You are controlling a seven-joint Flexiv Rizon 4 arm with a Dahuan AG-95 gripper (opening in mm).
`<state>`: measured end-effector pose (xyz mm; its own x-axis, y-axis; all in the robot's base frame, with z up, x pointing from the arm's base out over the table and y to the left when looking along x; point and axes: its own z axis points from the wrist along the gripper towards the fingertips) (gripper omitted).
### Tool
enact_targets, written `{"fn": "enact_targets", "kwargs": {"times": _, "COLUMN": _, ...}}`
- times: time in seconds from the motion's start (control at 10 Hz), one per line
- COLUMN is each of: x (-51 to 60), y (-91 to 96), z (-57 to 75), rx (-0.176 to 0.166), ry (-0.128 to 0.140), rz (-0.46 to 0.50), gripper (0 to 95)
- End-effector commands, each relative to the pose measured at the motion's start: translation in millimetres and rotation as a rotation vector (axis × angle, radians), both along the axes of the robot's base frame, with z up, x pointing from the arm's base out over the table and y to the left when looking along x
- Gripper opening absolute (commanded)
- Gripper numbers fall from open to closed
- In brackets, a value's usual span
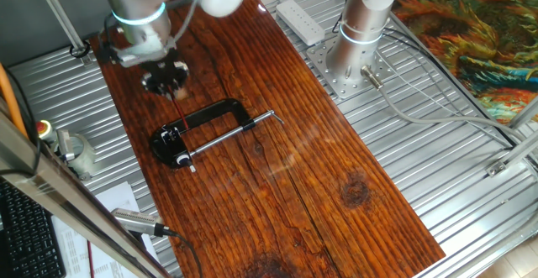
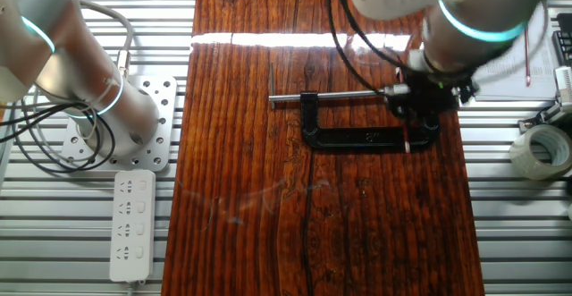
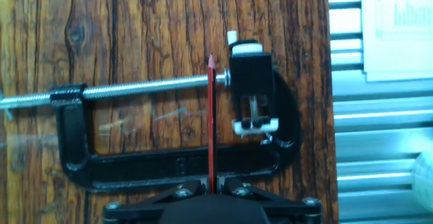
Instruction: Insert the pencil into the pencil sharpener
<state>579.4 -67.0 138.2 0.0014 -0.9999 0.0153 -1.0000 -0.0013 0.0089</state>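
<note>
My gripper point(image 3: 211, 185) is shut on the thin red pencil point(image 3: 211, 122), which points straight out from the fingers with its sharpened tip near the clamp's screw rod. The pencil sharpener point(image 3: 251, 88) is a small black block with a white base, held in the black C-clamp point(image 3: 169, 166); it lies just right of the pencil tip. In one fixed view the gripper point(image 1: 166, 78) hangs over the clamp's left end with the pencil point(image 1: 182, 110) slanting down toward the sharpener point(image 1: 172, 148). In the other fixed view the gripper point(image 2: 420, 99) covers the sharpener; the pencil point(image 2: 407, 138) shows below it.
The clamp's silver screw rod point(image 3: 135, 88) runs left across the wooden board point(image 1: 277, 177). A second arm's base point(image 1: 357, 43) and a white power strip point(image 2: 131, 220) stand on the metal table. A tape roll point(image 2: 541, 148) and papers lie beside the board.
</note>
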Motion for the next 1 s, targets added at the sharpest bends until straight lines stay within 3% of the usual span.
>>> {"fn": "enact_targets", "kwargs": {"times": 0.1, "x": 2.5, "y": -22.0, "z": -0.7, "rx": -0.033, "ry": 0.0, "rz": 0.071, "gripper": 0.0}}
{"fn": "enact_targets", "kwargs": {"times": 0.5, "x": 13.4, "y": -63.6, "z": -4.9, "rx": -0.055, "ry": -0.002, "rz": 0.103, "gripper": 0.0}}
{"fn": "enact_targets", "kwargs": {"times": 0.7, "x": 18.6, "y": -66.2, "z": -5.4, "rx": -0.076, "ry": -0.003, "rz": 0.06, "gripper": 0.0}}
{"fn": "enact_targets", "kwargs": {"times": 1.0, "x": 34.7, "y": -63.8, "z": -9.6, "rx": -0.061, "ry": -0.01, "rz": 0.01, "gripper": 0.0}}
